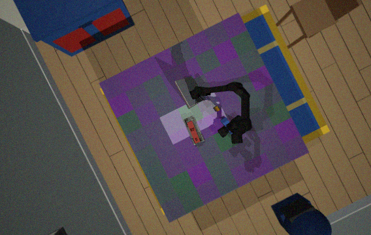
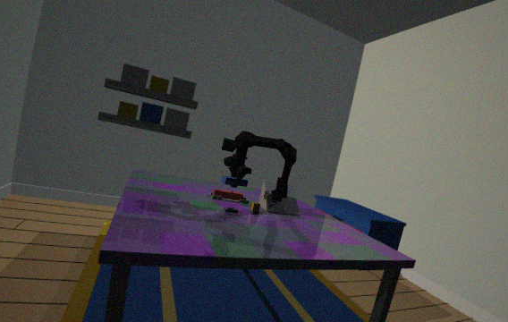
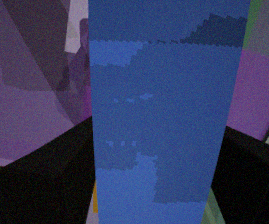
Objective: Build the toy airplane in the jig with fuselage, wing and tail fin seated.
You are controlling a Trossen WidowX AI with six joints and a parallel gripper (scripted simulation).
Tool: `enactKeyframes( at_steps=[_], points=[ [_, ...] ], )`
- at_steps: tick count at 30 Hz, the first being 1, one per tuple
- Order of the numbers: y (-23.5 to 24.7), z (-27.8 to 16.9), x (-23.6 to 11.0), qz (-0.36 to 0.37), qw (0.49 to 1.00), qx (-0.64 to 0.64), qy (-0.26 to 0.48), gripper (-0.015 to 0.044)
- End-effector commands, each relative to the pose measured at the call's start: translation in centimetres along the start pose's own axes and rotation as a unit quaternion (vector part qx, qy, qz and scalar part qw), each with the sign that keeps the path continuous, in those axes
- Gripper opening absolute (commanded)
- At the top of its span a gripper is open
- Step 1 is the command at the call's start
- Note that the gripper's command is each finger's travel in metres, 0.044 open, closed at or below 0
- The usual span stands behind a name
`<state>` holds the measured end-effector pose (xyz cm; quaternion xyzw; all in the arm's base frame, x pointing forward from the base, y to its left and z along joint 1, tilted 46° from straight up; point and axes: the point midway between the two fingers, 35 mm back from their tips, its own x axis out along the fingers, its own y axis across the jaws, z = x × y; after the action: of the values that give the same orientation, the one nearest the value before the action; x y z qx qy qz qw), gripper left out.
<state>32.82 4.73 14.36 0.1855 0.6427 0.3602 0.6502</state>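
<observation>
The blue wing (image 1: pixel 225 121) (image 2: pixel 228 180) (image 3: pixel 157 100) is clamped between the fingers of my gripper (image 2: pixel 236 181) (image 3: pixel 149 125), which is shut on it and holds it above the table. The red fuselage (image 1: pixel 193 134) (image 2: pixel 228 194) lies in the grey jig (image 1: pixel 189 118) (image 2: pixel 246 202), with two dark sockets on its top. The wing is off to the side of the jig, apart from the fuselage. The yellow tail fin (image 1: pixel 216 108) (image 2: pixel 256 207) stands on the table near the arm's base; a sliver shows in the wrist view (image 3: pixel 95 197). The wing's tab is hidden.
A thin pale upright panel (image 1: pixel 183 94) (image 2: pixel 263 197) stands by the arm's base, between it and the jig's side of the table. The patchwork table (image 1: pixel 185 192) (image 2: pixel 182 243) carries everything. A blue cabinet (image 2: pixel 352 210) stands beyond the table's edge.
</observation>
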Motion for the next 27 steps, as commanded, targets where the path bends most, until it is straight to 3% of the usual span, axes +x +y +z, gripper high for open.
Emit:
enactKeyframes(
  at_steps=[1, 27],
  points=[
    [-1.5, -0.2, -0.1, -0.004, 1.0, -0.025, -0.002, 0.0],
    [-9.6, -2.5, 0.7, -0.015, 0.977, -0.215, 0.0, 0.0]
  ],
)
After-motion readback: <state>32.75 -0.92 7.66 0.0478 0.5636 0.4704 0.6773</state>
